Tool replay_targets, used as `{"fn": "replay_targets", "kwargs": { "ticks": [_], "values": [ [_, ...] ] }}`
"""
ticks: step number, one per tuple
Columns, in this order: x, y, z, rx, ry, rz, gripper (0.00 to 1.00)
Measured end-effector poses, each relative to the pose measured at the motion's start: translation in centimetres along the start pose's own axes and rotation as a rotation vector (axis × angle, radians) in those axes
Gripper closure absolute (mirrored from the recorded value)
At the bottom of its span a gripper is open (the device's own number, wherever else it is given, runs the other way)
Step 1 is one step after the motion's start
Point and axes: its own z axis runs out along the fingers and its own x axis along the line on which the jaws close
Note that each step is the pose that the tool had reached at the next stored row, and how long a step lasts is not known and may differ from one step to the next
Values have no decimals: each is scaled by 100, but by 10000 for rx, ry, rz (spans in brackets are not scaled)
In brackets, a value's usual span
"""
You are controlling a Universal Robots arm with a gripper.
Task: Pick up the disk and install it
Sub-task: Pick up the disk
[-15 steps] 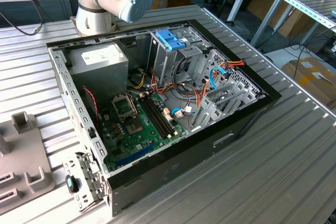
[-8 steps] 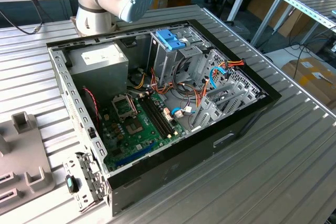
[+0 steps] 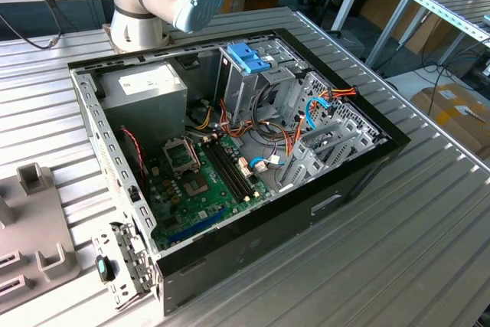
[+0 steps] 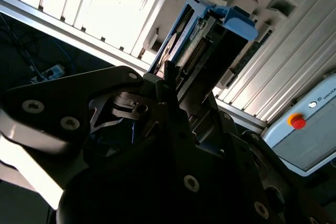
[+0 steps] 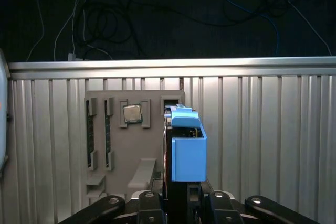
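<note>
Ribbed metal tabletop (image 5: 262, 140) carries a grey parts holder (image 5: 131, 150), and in the first wrist view the disk (image 5: 187, 153) stands on edge over it. The gripper (image 5: 181, 200) is clamped on the disk's near end, a hold that I judge leaves most of its length free for a bay; whether the far end is clear of the holder I cannot tell. The exterior view shows the open computer case (image 3: 230, 151) lying flat, its drive cage (image 3: 253, 82) exposed from above.

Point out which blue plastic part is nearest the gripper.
The light-blue carrier rail on the flat grey disk, right at the gripper; the darker blue bracket sits on the metal drive cage in the open computer case.
</note>
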Motion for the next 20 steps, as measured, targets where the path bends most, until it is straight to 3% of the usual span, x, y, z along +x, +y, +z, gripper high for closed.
{"fn": "replay_targets", "kwargs": {
  "ticks": [15,20],
  "values": [
    [-1,0,-2,-1,0,0,65],
    [3,-2,-65,-1,0,0,65]
  ]
}}
